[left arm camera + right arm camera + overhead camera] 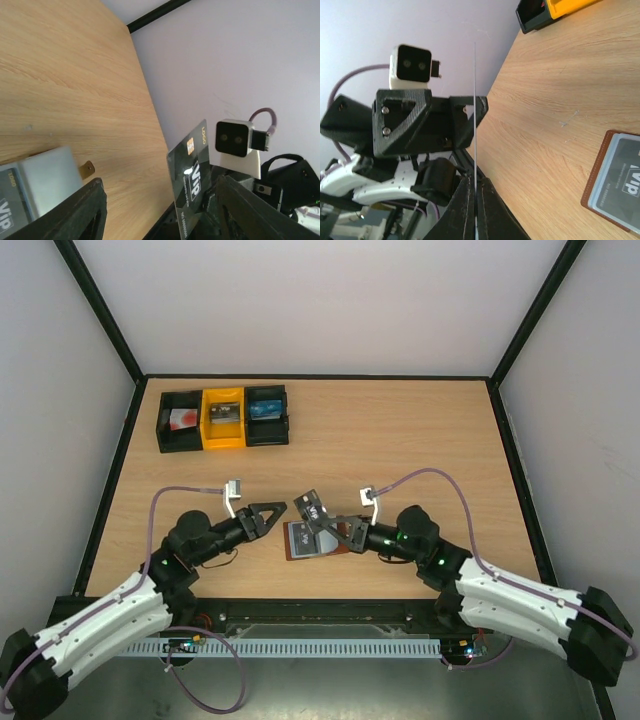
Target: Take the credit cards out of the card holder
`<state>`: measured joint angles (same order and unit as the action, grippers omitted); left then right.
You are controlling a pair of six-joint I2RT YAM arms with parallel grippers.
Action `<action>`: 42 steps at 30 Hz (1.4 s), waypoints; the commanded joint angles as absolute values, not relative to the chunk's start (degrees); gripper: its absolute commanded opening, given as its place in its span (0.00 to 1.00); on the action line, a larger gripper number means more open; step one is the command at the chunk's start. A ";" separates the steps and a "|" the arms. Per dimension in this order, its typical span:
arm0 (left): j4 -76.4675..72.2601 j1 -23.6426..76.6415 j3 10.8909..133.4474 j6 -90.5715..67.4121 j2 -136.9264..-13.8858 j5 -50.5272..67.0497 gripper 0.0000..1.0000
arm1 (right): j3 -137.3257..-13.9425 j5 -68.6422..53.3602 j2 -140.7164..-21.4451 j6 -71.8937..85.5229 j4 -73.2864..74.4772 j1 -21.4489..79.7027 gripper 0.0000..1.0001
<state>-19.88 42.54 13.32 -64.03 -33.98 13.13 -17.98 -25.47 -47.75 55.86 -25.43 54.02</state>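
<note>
The brown card holder [308,542] lies open on the table between the two arms, its little brown tab [87,169] showing. A second card marked VIP [626,181] sits in its pocket. My right gripper [333,530] is shut on a black credit card [315,508] and holds it above the card holder; in the right wrist view the card [475,125] shows edge-on between the closed jaws. My left gripper [277,515] stands open just left of the card. Its fingers [90,210] are still just short of the card, not touching it.
Three small bins stand in a row at the back left: black [180,420], yellow [223,418] and black [267,412], each with something inside. Black frame rails run along the table's edges, with white walls beyond.
</note>
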 commanded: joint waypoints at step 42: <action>-6.59 41.04 18.98 -47.20 -27.13 36.73 0.03 | -23.62 -41.64 -39.69 41.32 -12.17 53.92 0.10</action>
